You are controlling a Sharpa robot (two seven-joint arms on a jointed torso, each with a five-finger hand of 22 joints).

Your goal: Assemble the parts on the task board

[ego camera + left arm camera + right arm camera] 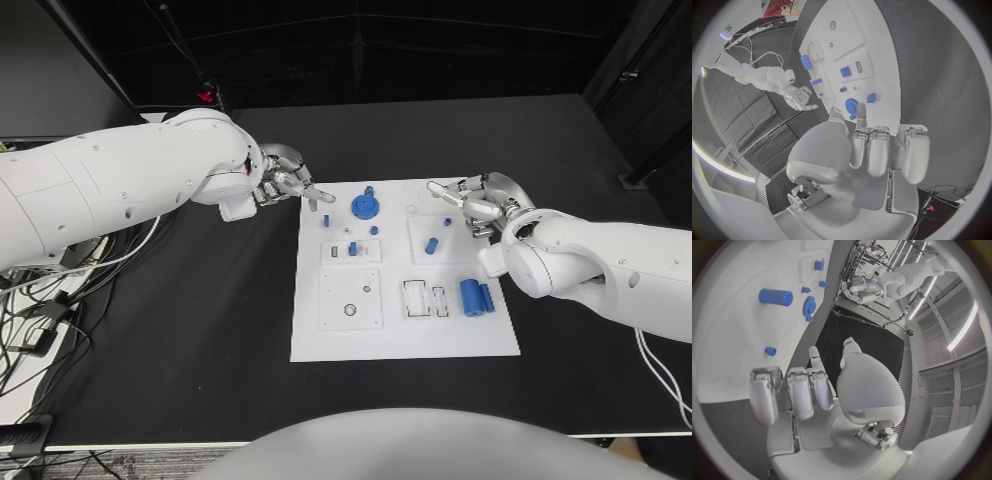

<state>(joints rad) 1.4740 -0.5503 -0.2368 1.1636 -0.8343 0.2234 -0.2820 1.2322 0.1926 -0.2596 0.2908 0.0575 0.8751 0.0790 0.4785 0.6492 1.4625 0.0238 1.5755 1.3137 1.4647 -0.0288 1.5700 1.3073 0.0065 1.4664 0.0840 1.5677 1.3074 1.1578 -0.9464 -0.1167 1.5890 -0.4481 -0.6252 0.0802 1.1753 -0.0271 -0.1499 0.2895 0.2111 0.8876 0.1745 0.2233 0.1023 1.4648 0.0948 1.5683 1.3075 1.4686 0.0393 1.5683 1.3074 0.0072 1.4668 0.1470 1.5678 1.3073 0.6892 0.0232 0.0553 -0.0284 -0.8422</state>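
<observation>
Tabletop (173, 330): black, carrying the white board (397, 345).
Left robot hand (286, 186): hovering at the board's far-left corner, fingers apart, holding nothing.
Right robot hand (476, 205): hovering over the board's far-right corner, empty.
Gear (366, 207): lying just right of the left robot hand, nearer it.

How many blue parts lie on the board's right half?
4: small part beside the right hand, peg nearer, thick cylinder and thin cylinder near the edge. More may be hidden.
</observation>
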